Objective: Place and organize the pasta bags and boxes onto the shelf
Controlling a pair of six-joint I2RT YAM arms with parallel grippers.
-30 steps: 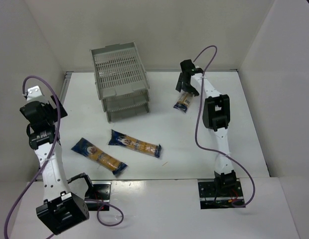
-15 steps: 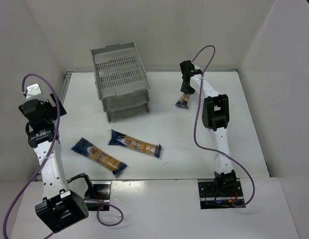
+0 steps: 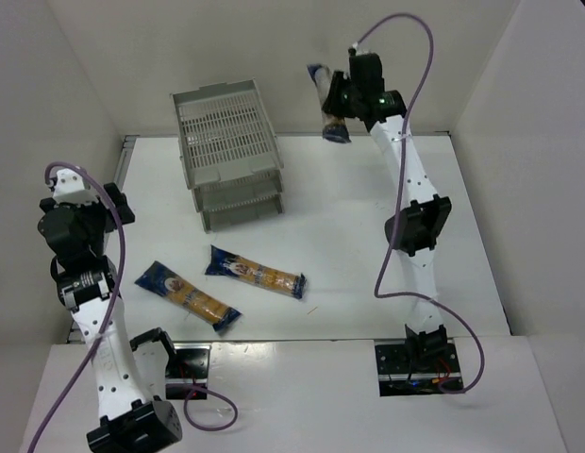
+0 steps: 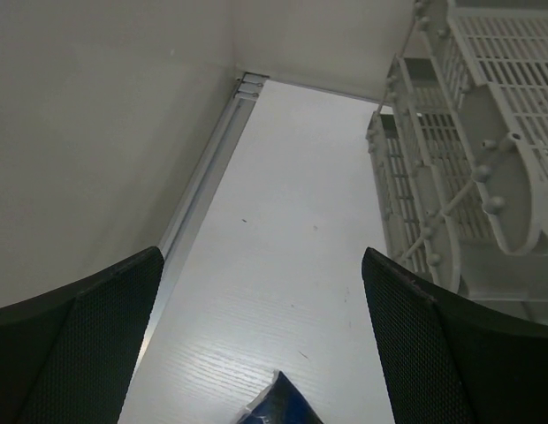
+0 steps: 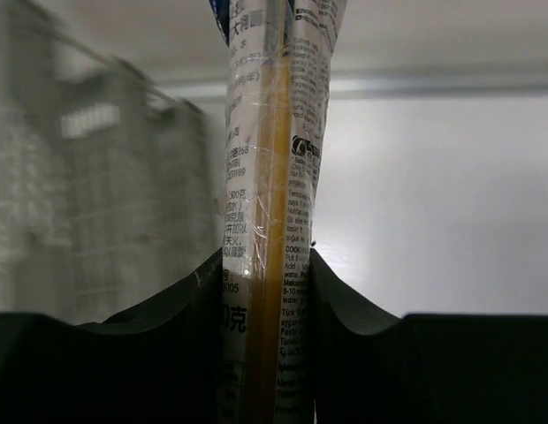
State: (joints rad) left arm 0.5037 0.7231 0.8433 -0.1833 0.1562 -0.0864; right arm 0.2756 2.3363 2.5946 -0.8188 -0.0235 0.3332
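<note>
Rack (image 3: 226, 142): grey, slatted trays stacked in three tiers that can be counted from above. It stands at the far left-centre of the table (image 3: 368, 274). The top tray shows only its slats, and the lower tiers are mostly hidden beneath it. All the packets are outside the rack.

Packets: three.
- Two lie flat on the table in front of the rack, near each other but apart. One (image 3: 187, 294) is angled toward the left arm; the other (image 3: 255, 271) is just to its right.
- The third packet (image 3: 327, 106) is lifted off the table, right of the rack and seen against the back wall (image 3: 274, 47).

Right gripper (image 3: 347, 97): clamped on the third packet. In the wrist view its fingers (image 5: 190, 305) press both sides of the packet, which stands upright between them. The rack is a blur off to the left.

Left gripper (image 4: 261, 265): jaws spread wide with nothing between them, at the table's left side by the side wall. In its own view the rack is on the right and a blue packet corner (image 4: 278, 406) pokes in at the bottom edge.

Around: a purple cable (image 3: 406, 47) loops off each arm.
</note>
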